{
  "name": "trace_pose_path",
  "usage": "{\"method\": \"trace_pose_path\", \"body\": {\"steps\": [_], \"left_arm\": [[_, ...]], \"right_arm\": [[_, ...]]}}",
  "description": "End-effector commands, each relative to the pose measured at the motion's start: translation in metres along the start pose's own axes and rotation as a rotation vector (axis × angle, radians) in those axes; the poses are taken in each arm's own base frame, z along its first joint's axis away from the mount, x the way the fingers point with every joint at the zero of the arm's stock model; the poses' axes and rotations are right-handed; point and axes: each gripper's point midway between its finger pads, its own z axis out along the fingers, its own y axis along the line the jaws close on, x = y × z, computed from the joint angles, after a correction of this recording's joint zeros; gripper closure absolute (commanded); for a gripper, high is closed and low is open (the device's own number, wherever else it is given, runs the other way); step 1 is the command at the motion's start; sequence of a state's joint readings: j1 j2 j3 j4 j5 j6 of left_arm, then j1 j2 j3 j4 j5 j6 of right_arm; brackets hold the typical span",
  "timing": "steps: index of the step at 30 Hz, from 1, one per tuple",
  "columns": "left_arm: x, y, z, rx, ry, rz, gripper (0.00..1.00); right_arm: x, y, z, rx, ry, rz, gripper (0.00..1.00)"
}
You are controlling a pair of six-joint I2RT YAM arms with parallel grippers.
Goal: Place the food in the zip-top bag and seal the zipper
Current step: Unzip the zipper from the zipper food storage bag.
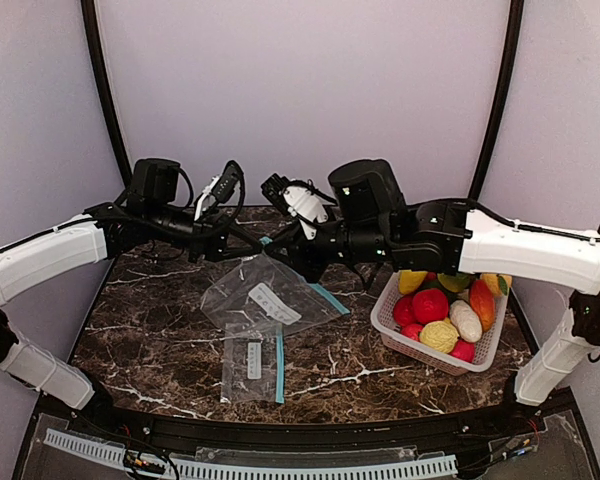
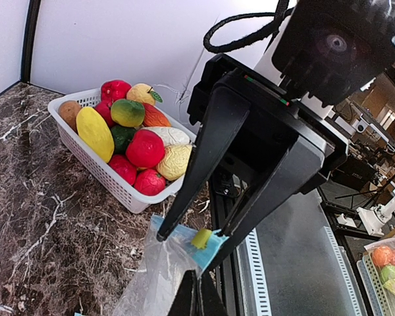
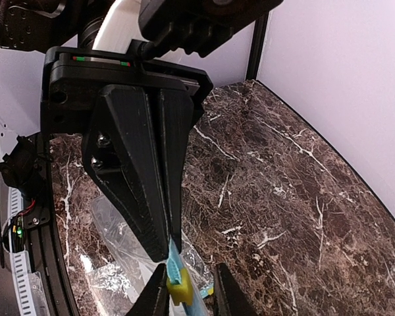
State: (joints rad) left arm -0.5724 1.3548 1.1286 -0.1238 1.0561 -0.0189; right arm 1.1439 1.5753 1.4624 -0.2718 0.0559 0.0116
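1. The food (image 1: 442,318), bright toy fruit and vegetables, is heaped in a white slotted basket (image 1: 398,338) at about 4 o'clock on the marble table (image 1: 160,330). None of it shows inside the bag.
2. The pieces look light, hard and smooth-skinned. The round ones are likely to slip or roll, so a grip across the widest part is the safer one.
3. The zip-top bag (image 1: 270,295) hangs at the table's middle, its zipper edge lifted toward 12 o'clock and its body drooping toward 6. It is thin, limp and slippery film. The blue zipper strip (image 3: 176,264) is the only firm place to take it.
4. A second bag (image 1: 252,365) lies flat at 6 o'clock, untouched.
5. The left gripper (image 3: 168,250) is clenched, its fingers pressed together on the blue strip and carrying the bag.
6. The right gripper (image 3: 189,276) has its jaws partly apart, straddling the small yellow-green slider (image 3: 180,288) on the strip. One finger seems to touch the slider and the other stands just clear, so I judge it not clamped.
7. The slider is tiny and hard, so it needs a square pinch.
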Motion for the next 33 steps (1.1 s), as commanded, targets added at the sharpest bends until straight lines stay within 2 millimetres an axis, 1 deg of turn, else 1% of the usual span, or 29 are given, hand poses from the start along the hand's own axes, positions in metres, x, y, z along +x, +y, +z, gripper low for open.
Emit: {"method": "trace_pose_path", "body": {"steps": [1,6,10,11,12,13,14,16,18,25,27,29,33], "left_arm": [[-0.005,-0.007,-0.001,0.008,0.002,0.015,0.99],[-0.004,-0.006,-0.001,0.005,0.007,0.035,0.99],[-0.003,-0.005,0.000,0.001,0.011,0.034,0.99],[-0.002,-0.005,0.001,0.001,0.012,0.034,0.96],[-0.002,-0.005,0.001,0.001,0.012,0.034,0.87],[-0.002,-0.005,0.001,0.002,0.013,0.034,0.83],[-0.001,-0.004,0.002,0.003,0.015,0.031,0.76],[-0.001,-0.004,0.003,0.005,0.017,0.030,0.68],[0.000,-0.005,0.005,0.010,0.021,0.028,0.67],[0.002,-0.005,0.007,0.009,0.027,0.026,0.67],[0.001,-0.005,0.006,0.003,0.024,0.030,0.77],[0.000,-0.005,0.006,-0.006,0.019,0.039,0.84],[-0.001,-0.006,0.004,-0.013,0.018,0.051,0.86]], "right_arm": [[-0.008,0.005,0.001,-0.013,-0.014,-0.006,0.81],[-0.008,0.005,0.001,-0.014,-0.016,-0.005,0.89],[-0.008,0.007,0.000,-0.024,-0.017,-0.006,0.98],[-0.008,0.008,0.000,-0.031,-0.018,-0.006,1.00],[-0.008,0.010,0.000,-0.042,-0.019,-0.006,1.00],[-0.008,0.011,-0.001,-0.050,-0.019,-0.006,1.00],[-0.008,0.012,-0.001,-0.056,-0.020,-0.005,1.00],[-0.009,0.013,-0.002,-0.059,-0.024,-0.005,1.00],[-0.009,0.017,-0.003,-0.085,-0.025,-0.005,1.00],[-0.008,0.020,-0.002,-0.105,-0.019,-0.001,1.00],[-0.007,0.021,-0.002,-0.113,-0.015,0.001,1.00],[-0.007,0.022,-0.002,-0.117,-0.013,0.002,1.00],[-0.005,0.020,-0.003,-0.117,-0.007,0.013,1.00]]}}
